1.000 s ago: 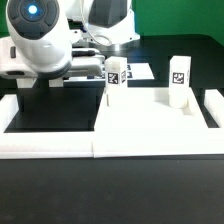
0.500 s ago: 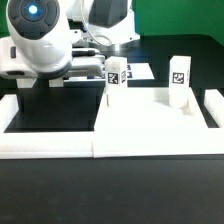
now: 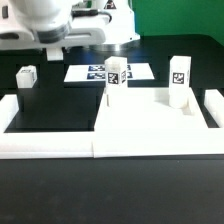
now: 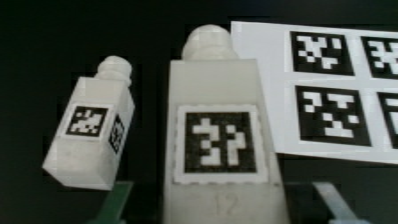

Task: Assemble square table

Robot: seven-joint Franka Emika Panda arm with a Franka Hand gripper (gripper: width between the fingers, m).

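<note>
The fingers look closed around one leg, holding it above the tabletop, probably for carrying it to the panel.

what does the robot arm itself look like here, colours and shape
The robot arm has smooth, glossy white rounded shells, with dark grey-black parts on its underside. A cable shows, but no lettering or sleeves show clearly. The wrist view shows only blurred, dull grey-green fingers at the picture's edge.
</note>
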